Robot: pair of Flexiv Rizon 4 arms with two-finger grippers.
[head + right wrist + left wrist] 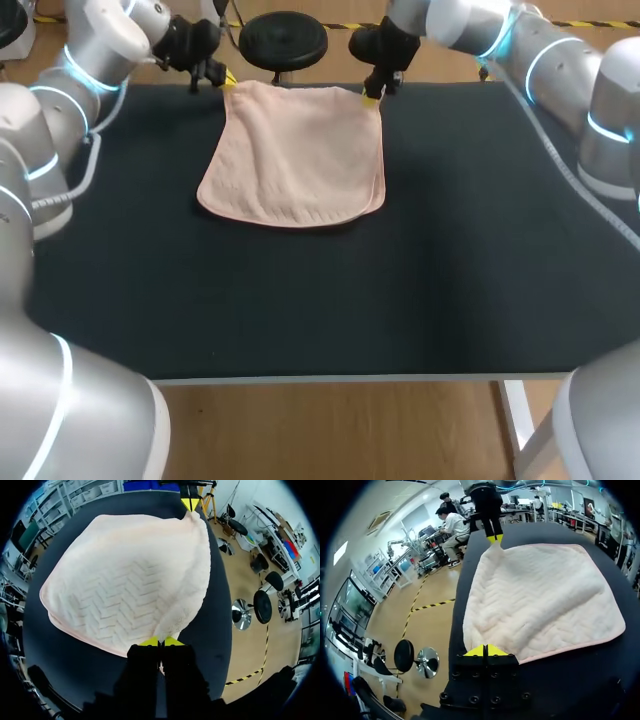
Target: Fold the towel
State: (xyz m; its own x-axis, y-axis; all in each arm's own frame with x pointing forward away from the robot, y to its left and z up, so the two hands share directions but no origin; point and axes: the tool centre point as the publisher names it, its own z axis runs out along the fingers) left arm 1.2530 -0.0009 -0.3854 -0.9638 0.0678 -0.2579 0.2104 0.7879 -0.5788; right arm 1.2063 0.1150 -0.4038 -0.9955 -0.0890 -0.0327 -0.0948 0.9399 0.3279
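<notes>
**Towel (295,150) pinched at both far corners on the dark table (300,300).**

At left, the left gripper (224,79) sits at the table's far edge with its yellow tips pressed together on the towel's far-left corner. The towel spreads from there toward the near side. It is a soft, pale peach cloth with a raised chevron weave, rounded corners and a narrow hemmed border, and it lies in two layers (the doubled edge shows along its near side). It is almost as deep as it is wide, so no long axis is clear; its held edge runs left to right along the table's far side. At right, the right gripper (372,95) is likewise clamped on the far-right corner.
</notes>
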